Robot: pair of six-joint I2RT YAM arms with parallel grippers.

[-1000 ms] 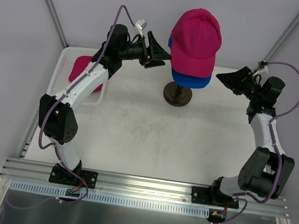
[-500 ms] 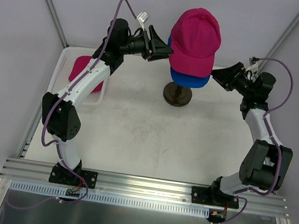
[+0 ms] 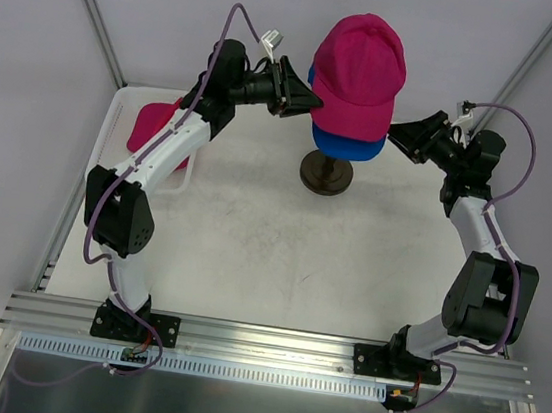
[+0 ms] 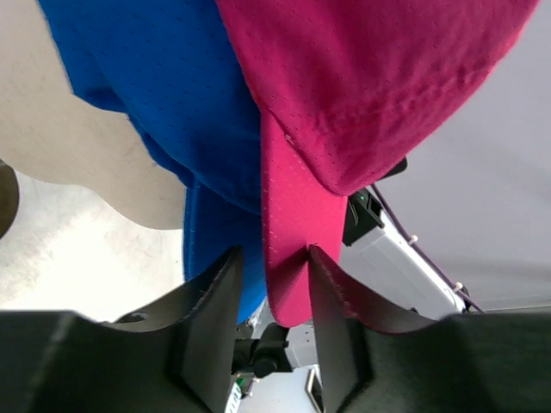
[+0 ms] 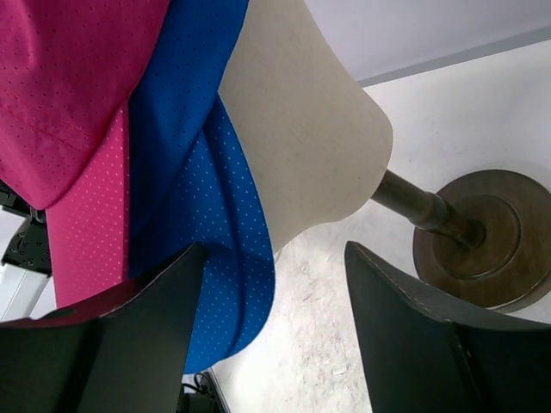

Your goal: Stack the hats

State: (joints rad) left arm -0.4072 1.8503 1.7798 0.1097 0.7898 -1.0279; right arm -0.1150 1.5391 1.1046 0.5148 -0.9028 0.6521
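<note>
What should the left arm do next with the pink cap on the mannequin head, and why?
Probably close the left tool on the brim of the pink cap: it sits inside the open tool, blue cap showing in the gap, so nothing is clamped yet.

Pink cap tops blue cap — above stand.
</note>
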